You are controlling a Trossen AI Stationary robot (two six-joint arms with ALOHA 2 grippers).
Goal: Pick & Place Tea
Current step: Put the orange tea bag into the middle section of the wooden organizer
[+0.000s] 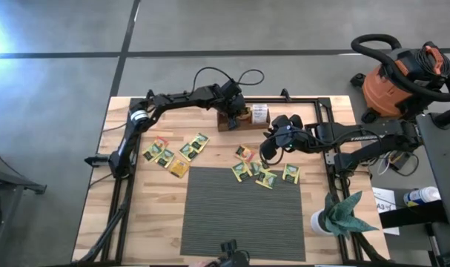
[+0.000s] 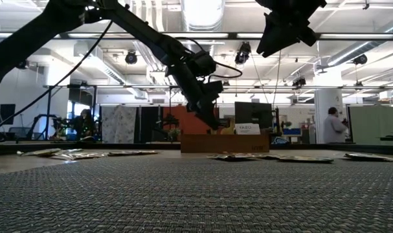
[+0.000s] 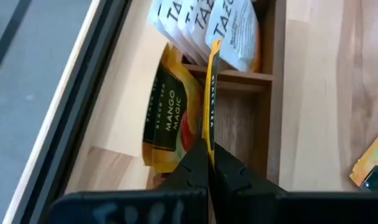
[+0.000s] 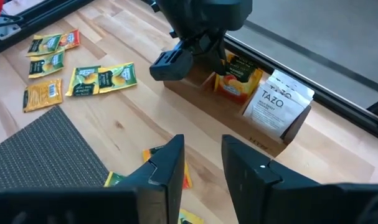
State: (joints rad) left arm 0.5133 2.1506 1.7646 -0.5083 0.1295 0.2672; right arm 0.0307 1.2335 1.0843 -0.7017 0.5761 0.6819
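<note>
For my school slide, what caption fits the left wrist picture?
Left pincer lowers an orange tea sachet into the wooden tray beside the Mango Magic sachet.

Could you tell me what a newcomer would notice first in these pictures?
Probably the left gripper over the wooden tray at the table's far edge, shut on a yellow sachet held edge-on above a compartment. Next, the loose sachets scattered on both sides, with the right gripper open above the right-hand cluster.

Two dark arms: the left arm (image 1: 147, 111) has a white band and looped black cables; the right arm (image 1: 358, 137) carries pale lettering.
</note>
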